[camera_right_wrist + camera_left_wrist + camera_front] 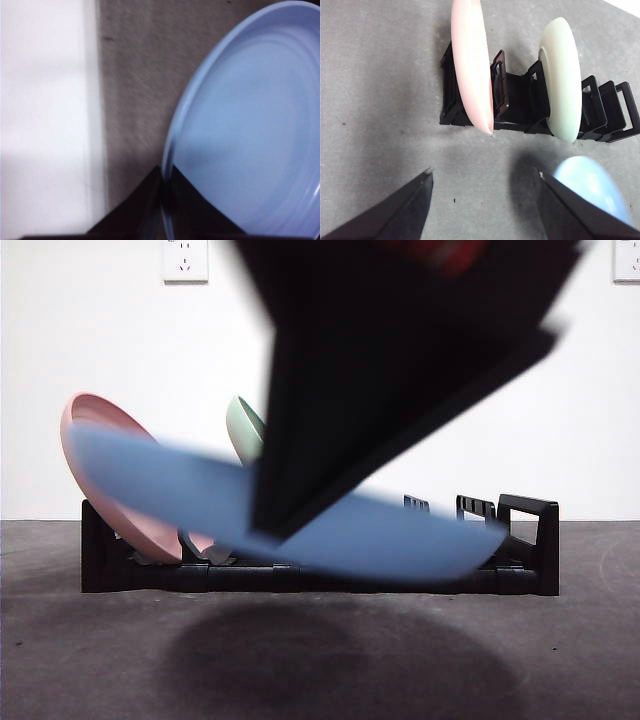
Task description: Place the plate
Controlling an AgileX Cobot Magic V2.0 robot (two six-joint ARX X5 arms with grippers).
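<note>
A blue plate (330, 525) hangs tilted and nearly flat in the air in front of the black dish rack (525, 540), blurred by motion. My right gripper (275, 525) comes down from above and is shut on the plate's rim; in the right wrist view its jaws (162, 200) pinch the edge of the blue plate (250, 135). My left gripper (482, 187) hovers open over the table short of the rack (520, 100), holding nothing. The blue plate (592, 185) shows beside one of its jaws.
A pink plate (100, 475) (472, 60) stands in the rack's end slot. A pale green plate (243, 428) (564, 75) stands a few slots along. Grey tabletop (100, 660) lies in front, a white wall behind.
</note>
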